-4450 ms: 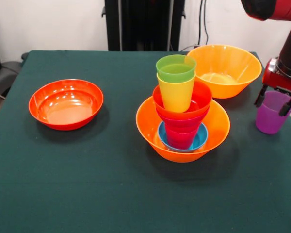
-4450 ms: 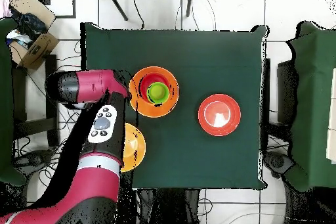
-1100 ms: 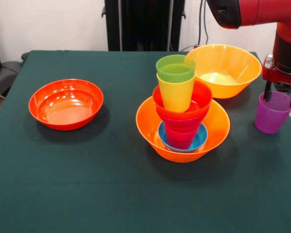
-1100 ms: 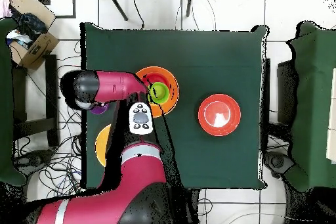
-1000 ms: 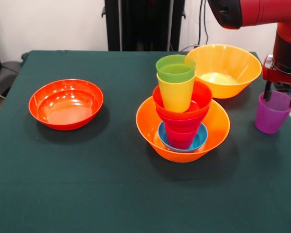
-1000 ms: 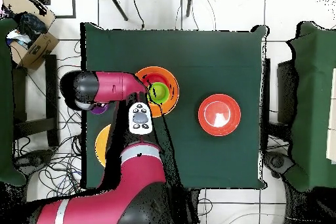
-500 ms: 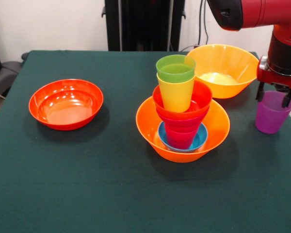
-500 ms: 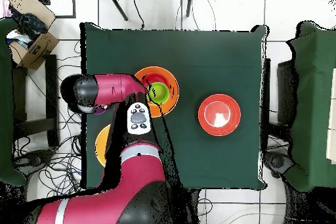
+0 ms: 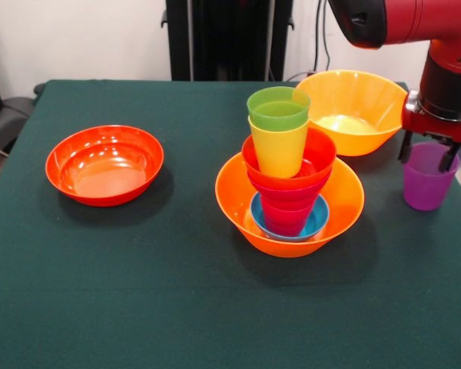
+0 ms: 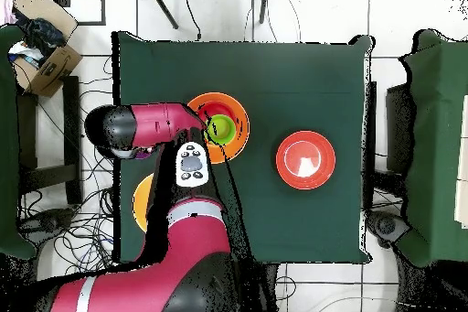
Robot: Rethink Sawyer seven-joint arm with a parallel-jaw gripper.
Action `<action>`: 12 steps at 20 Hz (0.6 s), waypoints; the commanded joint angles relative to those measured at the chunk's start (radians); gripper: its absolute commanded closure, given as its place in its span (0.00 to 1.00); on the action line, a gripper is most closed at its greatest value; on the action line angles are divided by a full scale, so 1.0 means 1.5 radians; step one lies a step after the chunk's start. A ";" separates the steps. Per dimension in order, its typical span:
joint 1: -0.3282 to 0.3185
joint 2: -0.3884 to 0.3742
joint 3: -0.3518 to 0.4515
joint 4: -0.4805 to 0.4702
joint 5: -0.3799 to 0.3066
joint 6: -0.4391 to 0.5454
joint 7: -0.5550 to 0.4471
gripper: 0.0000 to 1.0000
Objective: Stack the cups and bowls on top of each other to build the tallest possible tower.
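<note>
Front view: the gripper (image 9: pixel 427 155) straddles the rim of the purple cup (image 9: pixel 426 177) by the table's edge, jaws apart, not yet clamped. Light, smooth, probably slippery; best gripped across its rim. Overhead view: the arm (image 10: pixel 151 125) hides the cup.

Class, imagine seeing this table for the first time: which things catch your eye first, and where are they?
The tower stands mid-table, its green cup topmost. At the right edge the pincer straddles the purple cup. A red-orange bowl sits alone on the left.
</note>
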 commanded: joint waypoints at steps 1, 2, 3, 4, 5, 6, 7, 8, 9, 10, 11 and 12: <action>0.001 0.055 0.041 -0.028 -0.068 0.047 -0.087 0.00; 0.002 0.058 0.040 -0.032 -0.071 0.047 -0.087 0.00; 0.003 0.060 0.039 -0.035 -0.075 0.046 -0.086 0.00; 0.004 0.063 0.038 -0.039 -0.079 0.045 -0.085 0.00; 0.003 0.065 0.038 -0.040 -0.083 0.039 -0.083 0.00; 0.003 0.066 0.038 -0.041 -0.085 0.037 -0.082 0.00; 0.002 0.068 0.039 -0.043 -0.088 0.034 -0.082 0.00; 0.002 0.069 0.039 -0.045 -0.090 0.031 -0.081 0.00; -0.001 0.069 0.045 -0.042 -0.090 0.025 -0.084 0.00; -0.003 0.069 0.047 -0.048 -0.088 0.032 -0.085 0.00; -0.003 0.067 0.048 -0.048 -0.088 0.036 -0.084 0.00; -0.003 0.065 0.049 -0.041 -0.087 0.033 -0.082 0.00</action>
